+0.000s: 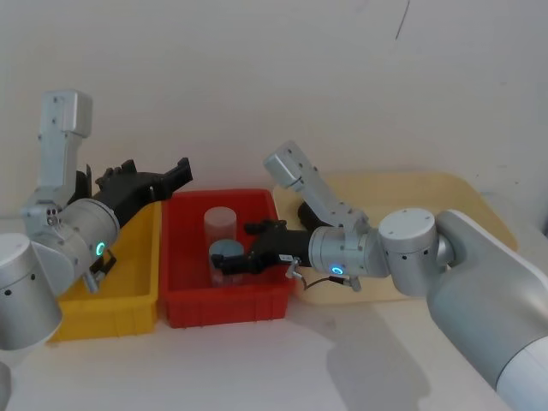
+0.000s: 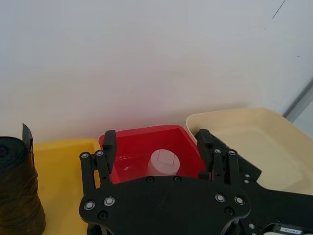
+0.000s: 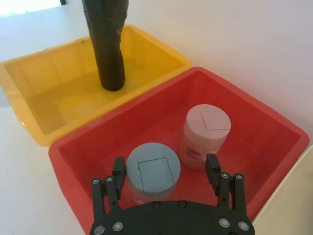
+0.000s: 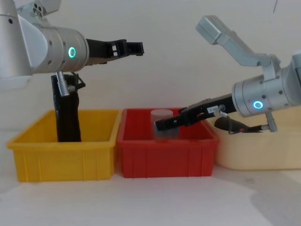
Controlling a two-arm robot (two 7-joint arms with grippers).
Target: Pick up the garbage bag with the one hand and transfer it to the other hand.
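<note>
The garbage bag (image 4: 67,117) is a thick black roll standing upright in the yellow bin (image 4: 61,155), also seen from above as the garbage bag (image 3: 107,44) and close by as the garbage bag (image 2: 17,191). My left gripper (image 4: 134,47), on the arm with the green ring, hovers open and empty above the bins, higher than the roll and to its right; its fingers (image 2: 108,142) spread wide. My right gripper (image 3: 165,169), on the blue-ringed arm, is open low inside the red bin (image 3: 274,147), its fingers on either side of a blue-lidded jar (image 3: 153,169).
A pink-lidded jar (image 3: 205,129) stands beside the blue one in the red bin (image 1: 223,300). A cream tray (image 4: 263,150) at the right holds a dark object (image 4: 230,125). The white wall stands close behind the bins.
</note>
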